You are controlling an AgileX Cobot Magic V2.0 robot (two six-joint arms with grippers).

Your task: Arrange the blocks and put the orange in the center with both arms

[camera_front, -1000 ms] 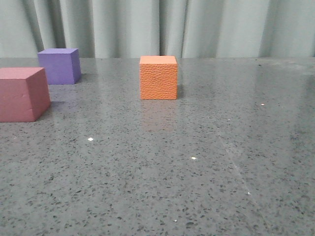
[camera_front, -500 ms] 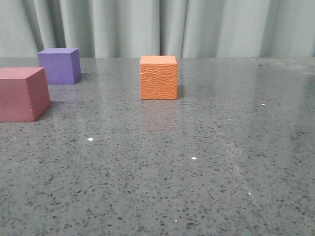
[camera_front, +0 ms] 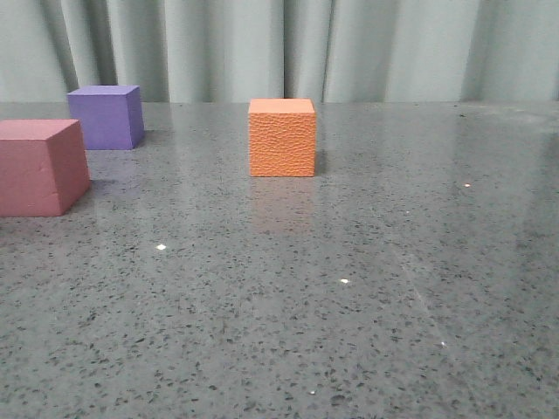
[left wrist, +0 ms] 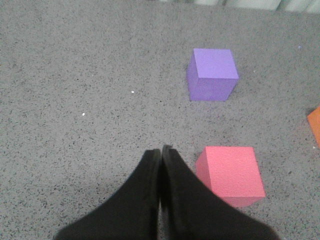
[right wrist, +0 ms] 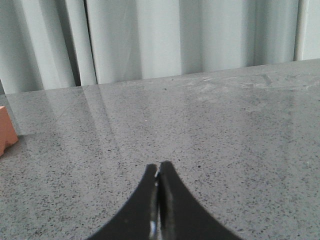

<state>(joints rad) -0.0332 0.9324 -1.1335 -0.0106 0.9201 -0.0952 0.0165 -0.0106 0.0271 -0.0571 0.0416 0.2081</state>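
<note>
- While both arms hang back with nothing held, the task looks barely begun: the left end effector (left wrist: 160, 150) is pinched closed high above the bench, and the right end effector (right wrist: 159, 167) is likewise closed over bare bench (camera_front: 349, 288).
- The orange cube (camera_front: 281, 137) stands mid-bench; the purple cube (camera_front: 106, 116) sits behind the pink-red one, both at the left.
- Next, I judge, the left fingers must spread to take a cube.
- No cube has shifted since the earlier frames.
</note>
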